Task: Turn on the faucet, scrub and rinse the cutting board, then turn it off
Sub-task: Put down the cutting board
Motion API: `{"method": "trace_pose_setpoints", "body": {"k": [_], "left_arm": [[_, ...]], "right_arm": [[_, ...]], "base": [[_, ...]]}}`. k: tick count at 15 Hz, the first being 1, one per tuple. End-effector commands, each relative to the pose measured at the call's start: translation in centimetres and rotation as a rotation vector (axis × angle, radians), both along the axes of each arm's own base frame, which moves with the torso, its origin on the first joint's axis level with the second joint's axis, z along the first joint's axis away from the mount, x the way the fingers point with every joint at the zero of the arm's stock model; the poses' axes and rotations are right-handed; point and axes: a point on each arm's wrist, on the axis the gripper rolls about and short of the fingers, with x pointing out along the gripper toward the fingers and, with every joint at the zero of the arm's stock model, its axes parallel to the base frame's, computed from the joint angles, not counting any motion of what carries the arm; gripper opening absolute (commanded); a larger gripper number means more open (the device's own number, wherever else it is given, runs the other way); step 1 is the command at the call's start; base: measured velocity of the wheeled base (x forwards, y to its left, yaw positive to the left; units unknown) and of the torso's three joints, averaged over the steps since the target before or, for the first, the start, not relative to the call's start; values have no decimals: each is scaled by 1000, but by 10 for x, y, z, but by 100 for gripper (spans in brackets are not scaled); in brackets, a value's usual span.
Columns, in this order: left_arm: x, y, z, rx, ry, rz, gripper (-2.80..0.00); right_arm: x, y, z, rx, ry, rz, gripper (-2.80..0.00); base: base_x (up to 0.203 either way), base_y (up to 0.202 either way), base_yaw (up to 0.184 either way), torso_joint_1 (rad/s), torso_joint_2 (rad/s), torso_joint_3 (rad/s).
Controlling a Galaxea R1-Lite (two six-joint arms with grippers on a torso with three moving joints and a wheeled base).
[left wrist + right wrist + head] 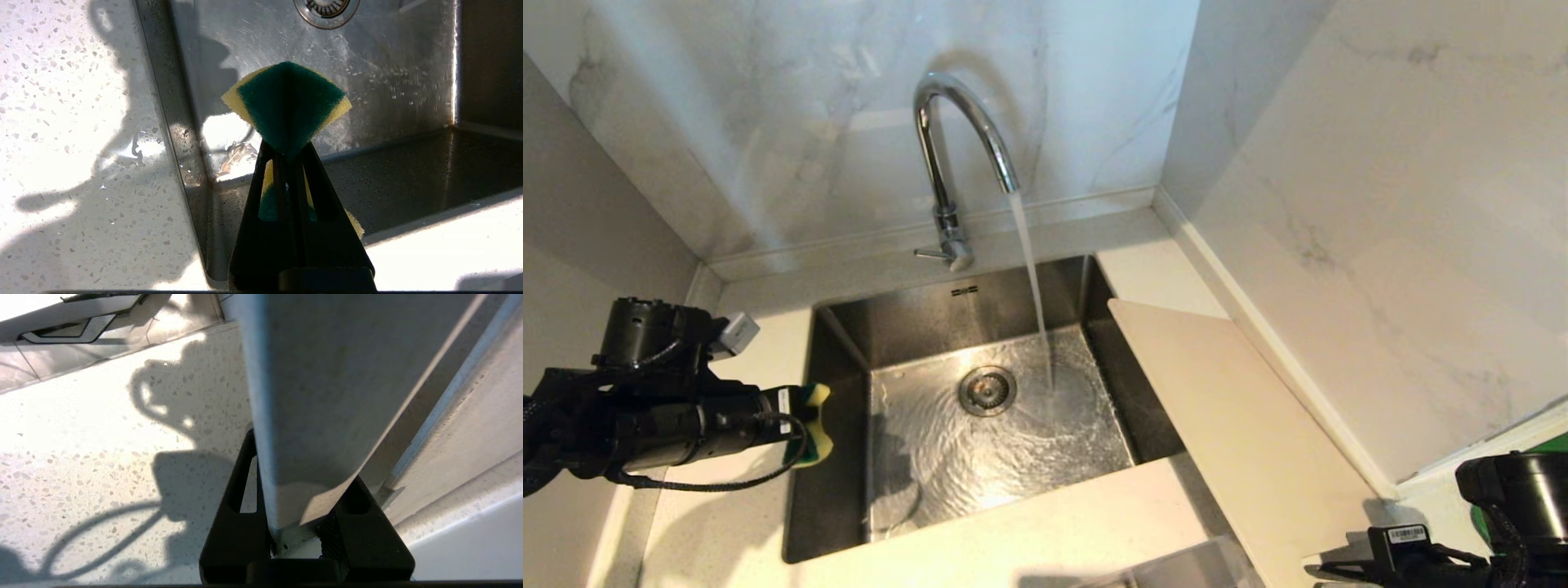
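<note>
Gripping the near end of the cutting board (1241, 433), the right gripper (304, 535) is holding it tilted over the sink's (841, 490) right rim. Pinching a sponge (814, 425) tight, the left gripper (288, 159) is hovering above the sink's left edge. Beyond, the faucet (947, 163) is running water into the basin.

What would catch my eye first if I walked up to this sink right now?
Water pours from the tall chrome faucet into the steel sink. At the sink's left edge, the left gripper pinches a green and yellow sponge. On the right, the right gripper holds the pale cutting board by its near end, its far corner over the sink.
</note>
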Motion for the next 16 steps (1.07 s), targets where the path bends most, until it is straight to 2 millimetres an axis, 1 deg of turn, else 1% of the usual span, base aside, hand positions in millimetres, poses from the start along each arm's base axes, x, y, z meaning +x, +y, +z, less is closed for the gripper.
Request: {"method": "trace_pose_setpoints", "body": {"k": [1, 3, 5, 7, 9, 12, 16], "left_arm": [[2, 0, -2, 0, 5, 1, -280], [2, -1, -2, 0, 5, 1, -280], [2, -1, -2, -2, 6, 2, -280], [2, 0, -2, -2, 4, 2, -280], [2, 0, -2, -2, 5, 4, -280], [2, -1, -2, -2, 7, 1, -280], [2, -1, -2, -3, 8, 2, -280]], "right_arm": [[8, 2, -2, -1, 15, 22, -280], [13, 5, -1, 6, 16, 32, -280], [15, 13, -3, 14, 32, 61, -280], [15, 19, -7, -13, 51, 75, -280], [17, 20, -10, 7, 85, 36, -280], [20, 23, -13, 8, 98, 42, -280], [35, 23, -15, 0, 108, 31, -280]], "base": [[0, 0, 0, 0, 0, 0], [0, 0, 0, 0, 0, 0], [0, 0, 0, 0, 0, 0], [0, 0, 0, 0, 0, 0], [0, 0, 0, 0, 0, 0], [0, 0, 0, 0, 0, 0], [0, 0, 0, 0, 0, 0]]}}
